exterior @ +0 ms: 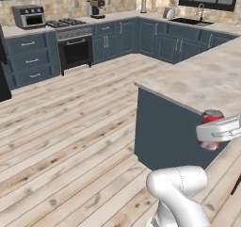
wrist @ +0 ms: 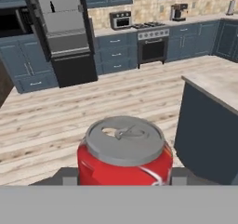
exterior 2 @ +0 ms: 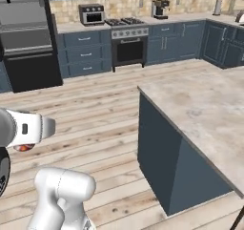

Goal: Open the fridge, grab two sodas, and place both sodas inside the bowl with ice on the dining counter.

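One red soda can (wrist: pixel 124 153) with a silver top sits upright between the claw's (wrist: pixel 124 179) two fingers, which are closed on its sides, holding it in the air above the wooden floor beside the dining counter (exterior: pixel 202 80). Behind it, one black fridge (wrist: pixel 65 37) stands open, showing grey shelves. One stove (exterior: pixel 74 44) stands along the back wall.

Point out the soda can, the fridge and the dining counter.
soda can (wrist: pixel 124 146): hand view, on its silver lid, can held between the fingers.
fridge (wrist: pixel 62 21): hand view, on the grey shelved interior, doors open.
dining counter (exterior 2: pixel 205 112): right base view, on the bare beige stone top.
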